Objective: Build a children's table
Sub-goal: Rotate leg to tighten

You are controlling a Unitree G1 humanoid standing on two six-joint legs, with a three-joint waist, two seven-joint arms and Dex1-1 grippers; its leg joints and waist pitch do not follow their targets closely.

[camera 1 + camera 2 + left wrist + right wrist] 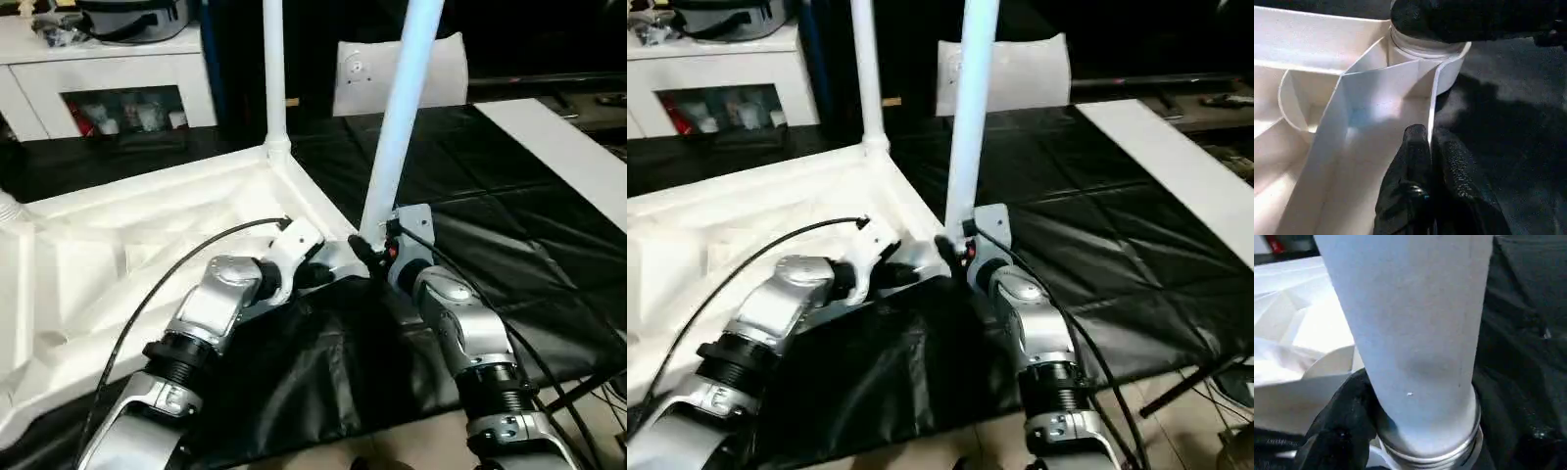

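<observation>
Children's table [147, 235] lies upside down on the black-covered surface [509, 245], ribbed underside up, toward its near left part. Hollow white plastic: likely light, stiff, smooth and a bit slippery.

Best hold on a leg looks low, near the socket; on the top, its thin rim wall.

Right gripper [375, 250] is spread around the base of the near leg [397, 127], which sits at the near corner socket [1425, 54]. Left gripper [1430, 142] is pressed together, pinching the rim wall [1432, 98] just beside that socket.

Count: one tabletop, two legs standing, far leg [274, 69] upright in its socket.
</observation>
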